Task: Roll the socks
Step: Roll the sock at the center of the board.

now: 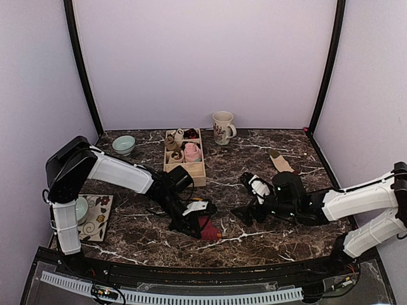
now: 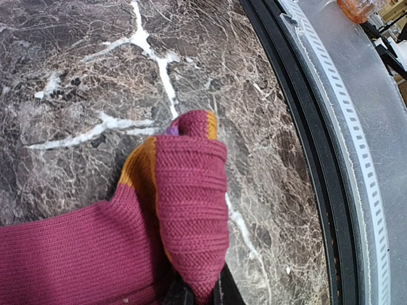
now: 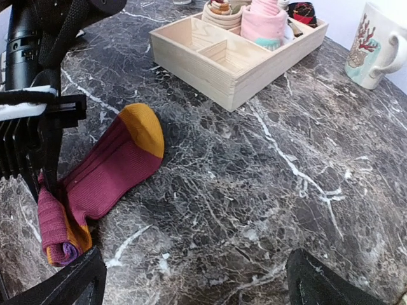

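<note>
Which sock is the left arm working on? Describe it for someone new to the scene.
From the wooden tray at the back, come toward the near edge to the left pincer. The sock it pinches is maroon with an orange toe, unlike the beige sock far right.

- centre lane: bare table (image 1: 254,149) between the left gripper (image 1: 200,216) and the right gripper (image 1: 245,198), except for the maroon sock's folded end, easy pass
- right gripper front: jaws spread wide, marble ahead with the held sock on the left, tray and mug beyond
- sock (image 3: 108,168): pinched in the left gripper, lies flat, just a low soft bump; clear strip between its toe and the tray (image 3: 191,60)
- back left: tray walls block low sweeps, bowl (image 1: 124,145) sits beside it
- back middle: mug (image 1: 222,127) stands tall right of the tray, gap between them
- back right: beige sock (image 1: 280,161), flat
- left side: left arm (image 1: 124,173) slants across, mat (image 1: 98,219) under it
- edges: rail (image 1: 191,272) up front, walls (image 1: 203,63) on the other sides
</note>
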Motion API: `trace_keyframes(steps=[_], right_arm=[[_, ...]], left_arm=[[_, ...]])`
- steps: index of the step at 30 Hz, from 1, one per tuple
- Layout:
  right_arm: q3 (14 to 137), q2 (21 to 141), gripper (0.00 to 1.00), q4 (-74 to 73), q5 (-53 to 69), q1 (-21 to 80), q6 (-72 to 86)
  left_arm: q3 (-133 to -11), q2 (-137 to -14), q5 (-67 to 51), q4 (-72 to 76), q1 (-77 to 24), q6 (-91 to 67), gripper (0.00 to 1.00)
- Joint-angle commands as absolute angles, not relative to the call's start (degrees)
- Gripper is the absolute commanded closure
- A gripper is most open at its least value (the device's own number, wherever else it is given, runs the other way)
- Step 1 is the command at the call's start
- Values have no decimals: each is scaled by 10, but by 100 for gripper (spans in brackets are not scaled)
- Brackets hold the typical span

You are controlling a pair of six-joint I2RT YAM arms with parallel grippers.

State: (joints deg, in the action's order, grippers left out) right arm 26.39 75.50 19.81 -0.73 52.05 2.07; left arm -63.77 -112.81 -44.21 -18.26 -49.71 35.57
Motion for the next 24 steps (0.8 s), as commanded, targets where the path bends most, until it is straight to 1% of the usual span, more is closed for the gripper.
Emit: trace_keyframes(steps=[1,2,3,6,8,10,14,16,18,24], right_arm=[[250,651,0,234,-102,516,30],[236,637,0,251,-135,516,73],[221,629,0,259,-139,516,113],[208,639,0,255,15,516,70],[211,656,1,241,80,521,35],[217,673,2,234,87,543,8],[233,714,12,234,85,598,-48],[236,734,15,249,86,617,-58],[240,761,16,269,94,625,-60],[270,863,24,363,124,628,-52]], left_arm=[[-626,-1162,-394,-245,-502,353,100],[-626,-1162,-393,-244,-502,354,100],[-624,-1162,-393,-242,-502,354,100],[-625,-1167,-390,-239,-502,352,100],[-623,-1167,-386,-234,-502,350,100],[-622,-1167,-385,-231,-502,350,100],[-616,-1164,-377,-222,-502,346,100],[-605,-1156,-376,-209,-502,346,100],[-601,-1154,-376,-203,-502,347,100],[-605,-1157,-370,-203,-502,351,100]])
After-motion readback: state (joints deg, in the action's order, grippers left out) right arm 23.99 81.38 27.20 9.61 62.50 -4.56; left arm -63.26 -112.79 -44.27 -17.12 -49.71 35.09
